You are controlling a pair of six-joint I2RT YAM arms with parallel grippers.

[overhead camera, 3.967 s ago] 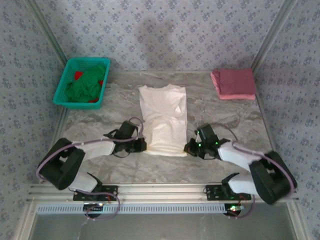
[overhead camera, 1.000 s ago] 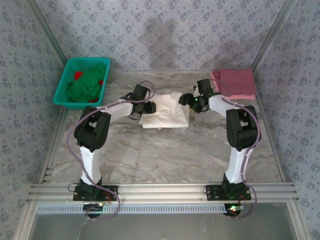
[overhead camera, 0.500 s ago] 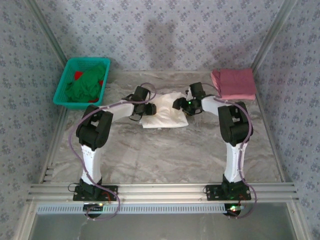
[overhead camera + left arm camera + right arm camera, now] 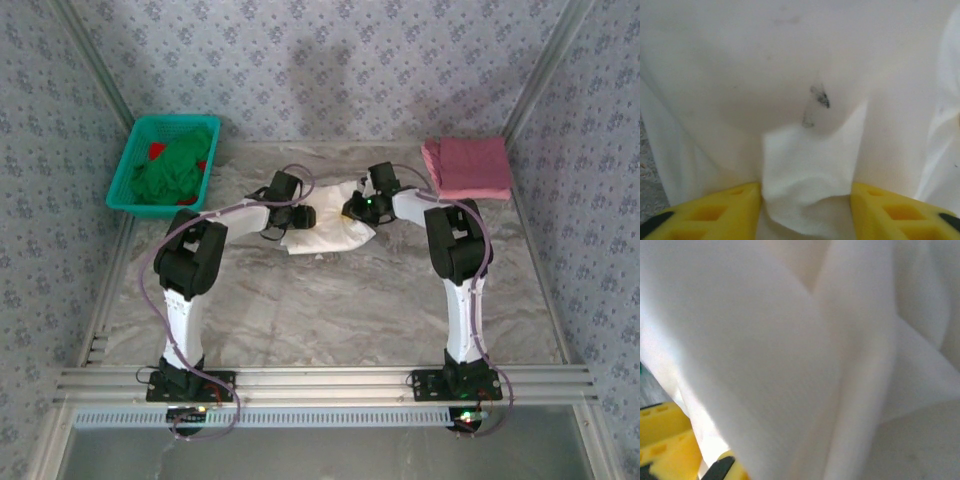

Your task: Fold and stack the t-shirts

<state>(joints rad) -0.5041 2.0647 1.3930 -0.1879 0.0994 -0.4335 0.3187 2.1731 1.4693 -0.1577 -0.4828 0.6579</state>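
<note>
The cream-white t-shirt lies bunched at the far middle of the table, folded over on itself. My left gripper is at its left end and my right gripper at its right end, the left one opening and the right one shut on the cloth. In the left wrist view a flap of white cloth lies loose between the open yellow fingers, below the small grey chest mark. White cloth drapes close over the right wrist camera, beside one yellow finger. The dusty pink t-shirt lies folded at the far right.
A teal mesh basket with green and red cloth stands at the far left corner. Patterned walls close in the table's back and sides. The marbled tabletop stretches bare between the shirt and the arm bases.
Four seconds ago the white shirt lay long and flat with both grippers at its near hem. The hem was carried to the far end, and since then the right gripper slid left, bunching the shirt narrower.
</note>
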